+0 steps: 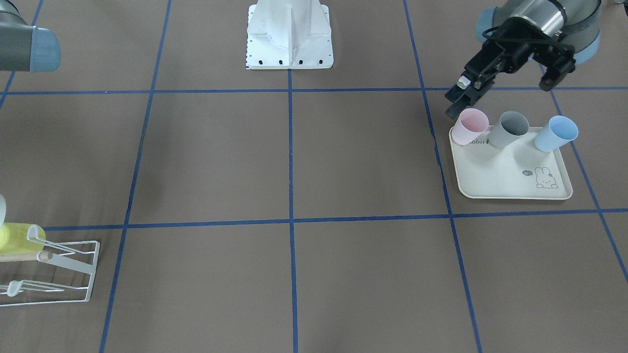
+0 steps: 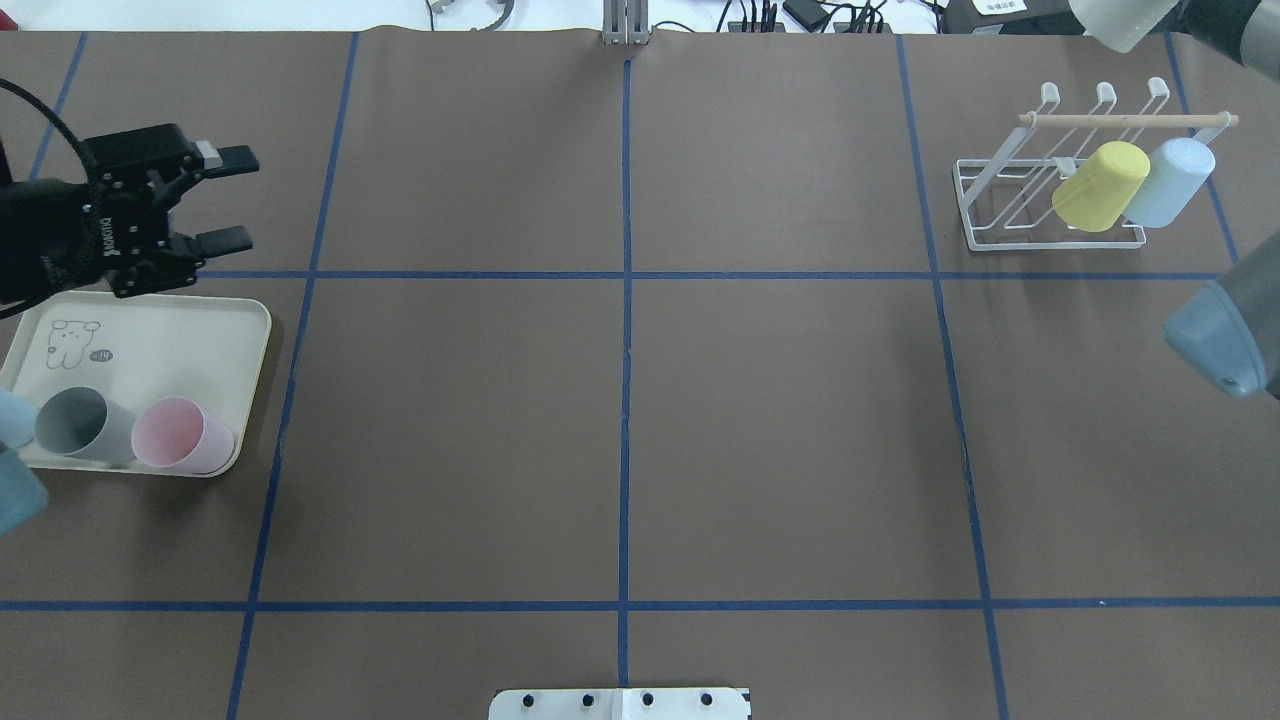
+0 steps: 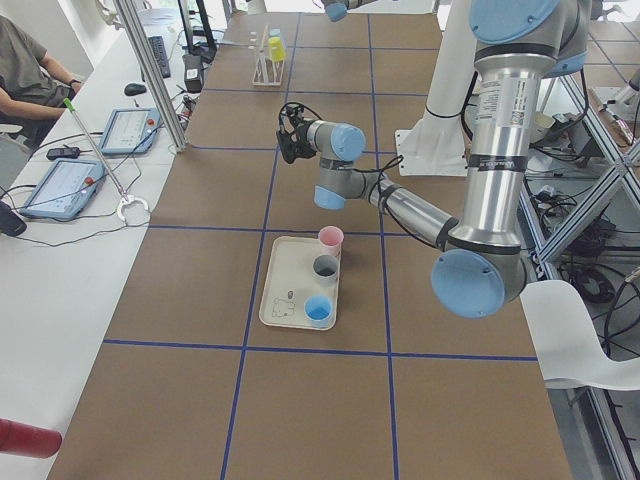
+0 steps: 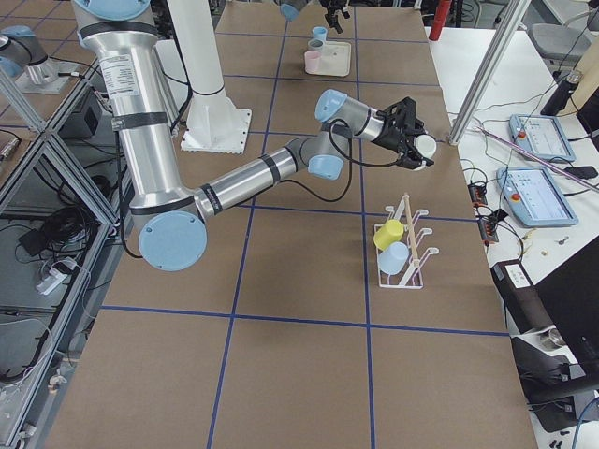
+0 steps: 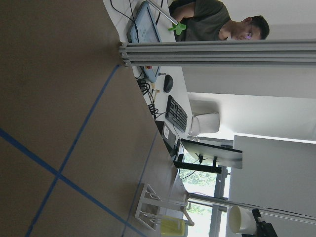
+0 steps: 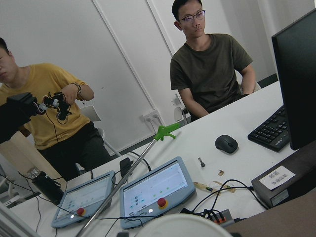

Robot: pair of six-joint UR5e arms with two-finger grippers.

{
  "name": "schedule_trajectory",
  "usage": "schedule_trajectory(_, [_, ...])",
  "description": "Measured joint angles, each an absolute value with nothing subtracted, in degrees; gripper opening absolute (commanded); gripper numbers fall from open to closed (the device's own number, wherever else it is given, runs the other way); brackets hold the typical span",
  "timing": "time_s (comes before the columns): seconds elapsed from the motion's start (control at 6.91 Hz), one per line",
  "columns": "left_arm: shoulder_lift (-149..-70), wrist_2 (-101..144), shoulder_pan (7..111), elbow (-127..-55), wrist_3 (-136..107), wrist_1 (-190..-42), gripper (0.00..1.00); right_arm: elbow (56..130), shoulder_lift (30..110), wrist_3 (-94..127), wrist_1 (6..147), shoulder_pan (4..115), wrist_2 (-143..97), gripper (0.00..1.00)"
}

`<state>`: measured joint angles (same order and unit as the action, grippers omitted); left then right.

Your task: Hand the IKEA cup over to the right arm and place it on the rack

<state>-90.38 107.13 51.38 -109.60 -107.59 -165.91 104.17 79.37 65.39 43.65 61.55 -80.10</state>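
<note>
Handover looks done: my R gripper [image 4: 416, 150] pinches the white cup [image 2: 1122, 22] near the rack [image 2: 1050, 244], far right; hanging's still to do. My L gripper [image 2: 232, 198], spread & empty, hovers by the tray [image 2: 200, 330].

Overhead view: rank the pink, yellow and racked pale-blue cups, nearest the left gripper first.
1. Pink plastic cup, on the cream tray, left.
2. Yellow plastic cup, on the white wire rack, right.
3. Pale-blue plastic cup, beside it, farther right.
</note>
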Motion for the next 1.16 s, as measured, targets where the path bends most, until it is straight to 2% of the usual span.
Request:
schedule_trajectory(0.58, [-76.87, 118.01, 62.74, -109.8, -80.06, -163.85, 1.0, 103.93, 80.85, 57.86, 49.24, 55.81, -73.28, 0.0])
schedule_trajectory(1.16, [-72.6, 119.16, 64.94, -109.41, -72.26, -163.83, 1.0, 101.86, 80.75, 57.3, 51.17, 52.46, -71.05, 0.0])
